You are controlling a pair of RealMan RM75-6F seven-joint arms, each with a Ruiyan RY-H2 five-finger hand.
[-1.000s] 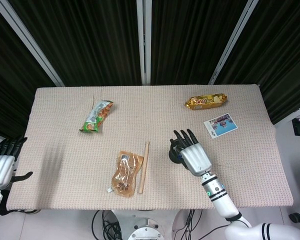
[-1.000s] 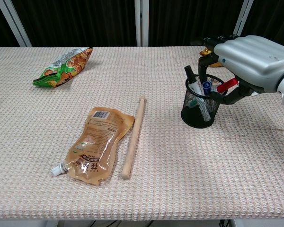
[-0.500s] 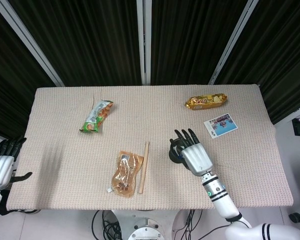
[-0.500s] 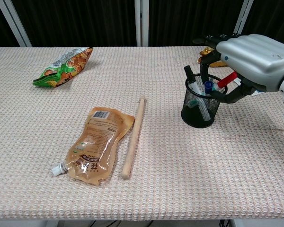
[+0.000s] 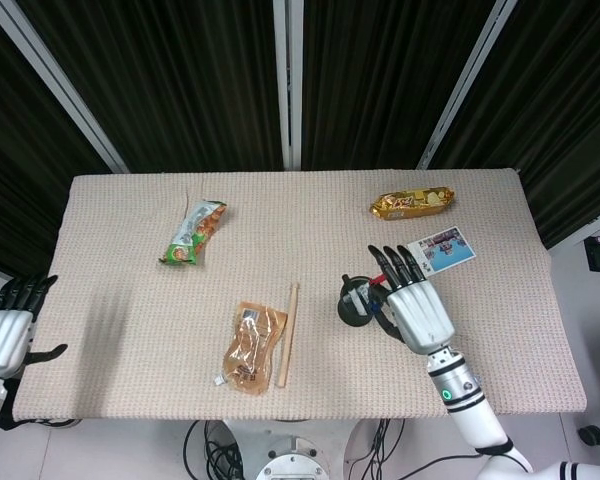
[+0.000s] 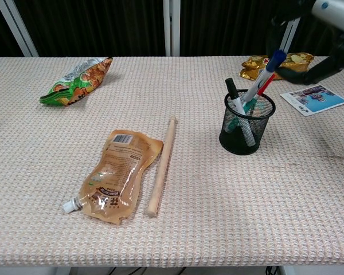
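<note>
Right hand (image 5: pixel 417 308) now sits higher and further right than half a second ago — it has lifted off the black mesh pen cup (image 6: pixel 246 122) and drawn toward the photo card (image 6: pixel 313 98). In the chest view part of its silver palm and its dark fingers (image 6: pixel 327 63) show at the top right corner, pinching the upper end of a blue-capped marker (image 6: pixel 266 72). The marker leans up and out of the cup, its lower end at or just inside the rim; earlier it stood low among the others. Reading: extraction of one marker is under way, not complete — the tip has not clearly left the cup. A black marker (image 6: pixel 234 96) and a red pen (image 6: pixel 264 85) remain in the cup.

Left hand (image 5: pixel 5 333) hangs off the bench (image 5: pixel 130 320) edge at far left, unchanged, fingers loosely apart, holding nothing.

Elsewhere on the bench: brown sauce pouch (image 6: pixel 116 175) with a wooden stick (image 6: pixel 162 165) just beside it, green snack bag (image 6: pixel 76 79), gold snack packet (image 6: pixel 278 63) behind the cup.
</note>
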